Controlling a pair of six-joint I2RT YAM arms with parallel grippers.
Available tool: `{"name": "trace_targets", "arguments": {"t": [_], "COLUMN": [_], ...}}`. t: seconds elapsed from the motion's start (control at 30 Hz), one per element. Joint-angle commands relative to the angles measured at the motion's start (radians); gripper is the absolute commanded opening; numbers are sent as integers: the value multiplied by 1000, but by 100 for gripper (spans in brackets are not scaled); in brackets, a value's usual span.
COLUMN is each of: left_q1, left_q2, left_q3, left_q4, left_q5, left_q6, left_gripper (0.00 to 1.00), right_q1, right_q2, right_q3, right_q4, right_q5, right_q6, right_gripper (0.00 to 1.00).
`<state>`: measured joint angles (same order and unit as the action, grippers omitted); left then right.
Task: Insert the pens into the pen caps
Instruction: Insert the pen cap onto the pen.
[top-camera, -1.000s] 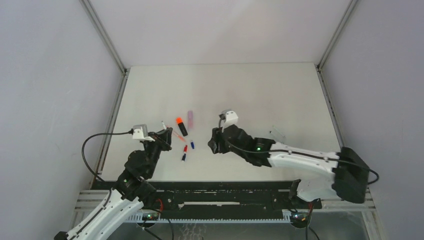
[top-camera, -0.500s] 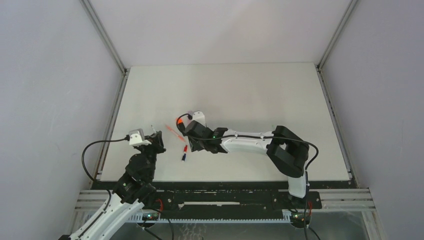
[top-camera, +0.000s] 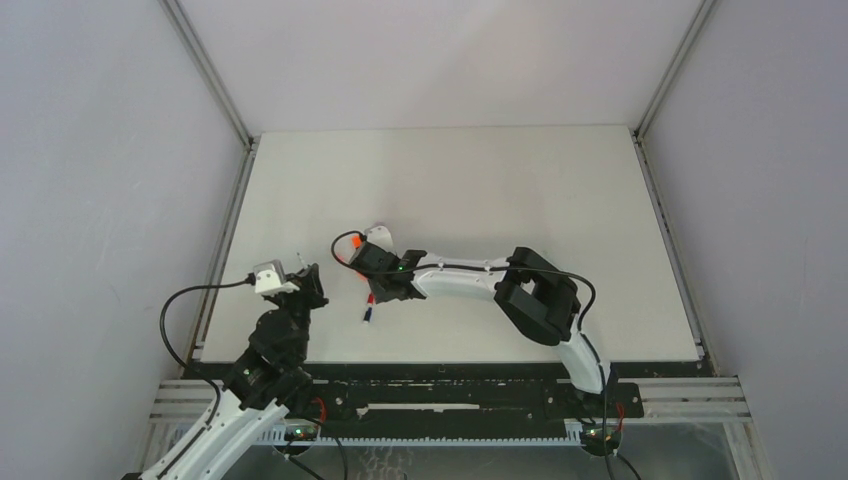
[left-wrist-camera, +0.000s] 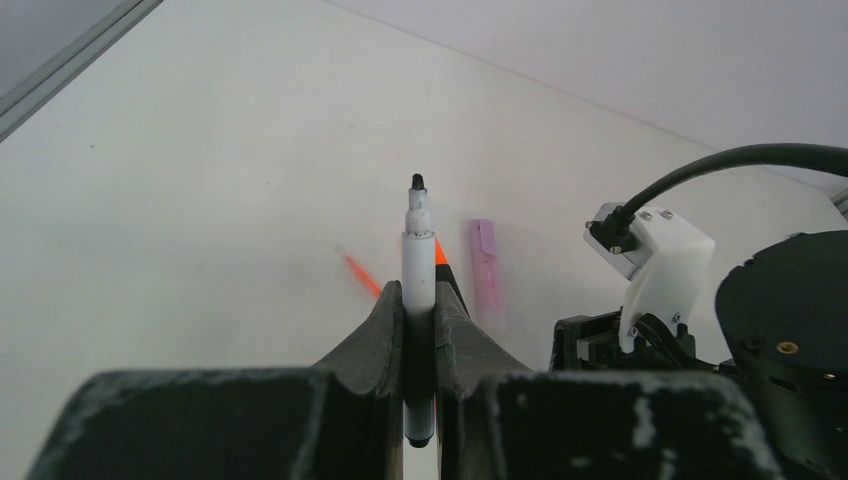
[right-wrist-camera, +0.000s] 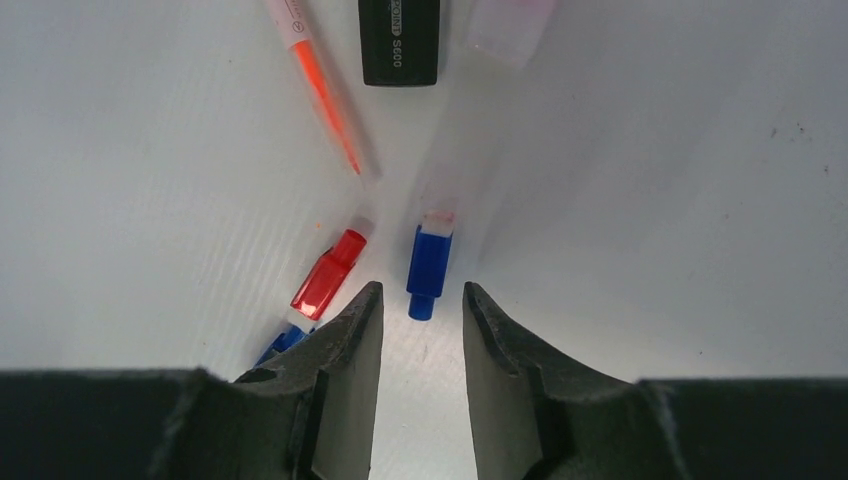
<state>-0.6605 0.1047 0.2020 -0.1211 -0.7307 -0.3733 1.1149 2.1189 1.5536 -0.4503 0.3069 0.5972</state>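
While the right claw (right-wrist-camera: 420, 292) hangs low over the surface (right-wrist-camera: 650, 200) with its jaws partly apart and nothing gripped, the blue cap (right-wrist-camera: 430, 262) lies just ahead of the fingertips, its narrow end pointing into the gap. A short, smooth cap like this would likely squirt out or twist if pinched only by that end. The red cap (right-wrist-camera: 332, 270) lies just beside one finger and could be shoved or caught along with it. A second blue piece sits partly hidden behind that same finger. The left claw (left-wrist-camera: 420, 300) is clamped tight on the pale pen (left-wrist-camera: 418, 260), tip pointing away; held so low on the barrel, the pen may pivot when pressed into a cap. Beyond the caps lie the thin red pen (right-wrist-camera: 318, 85), the black highlighter (right-wrist-camera: 400, 40) and the lilac highlighter (left-wrist-camera: 486, 265), crowding any forward push.
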Motion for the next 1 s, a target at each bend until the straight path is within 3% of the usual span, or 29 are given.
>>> {"name": "trace_targets", "arguments": {"t": [0.0,0.57,0.77,0.97], "left_q1": [4,4,4,4], "left_q2": [-13,-51,-49,-29], "left_q3": [3,7,4,-5], "left_q4": [8,-20,-16,53], "left_q5": [-18,-18,-6,183], "left_q6": [7,-4,-11,-6], "left_gripper": [0,0,0,0], "right_q1": [11,8,-11,-59], "right_q2": [24,109,90,-82], "right_q3": [75,175,150,-30], "right_q4": [-39,-82,-69,69], "right_q5": [30,96,82,6], "right_q6": [-19,-32,-7,-6], "right_gripper": [33,24,4,0]}}
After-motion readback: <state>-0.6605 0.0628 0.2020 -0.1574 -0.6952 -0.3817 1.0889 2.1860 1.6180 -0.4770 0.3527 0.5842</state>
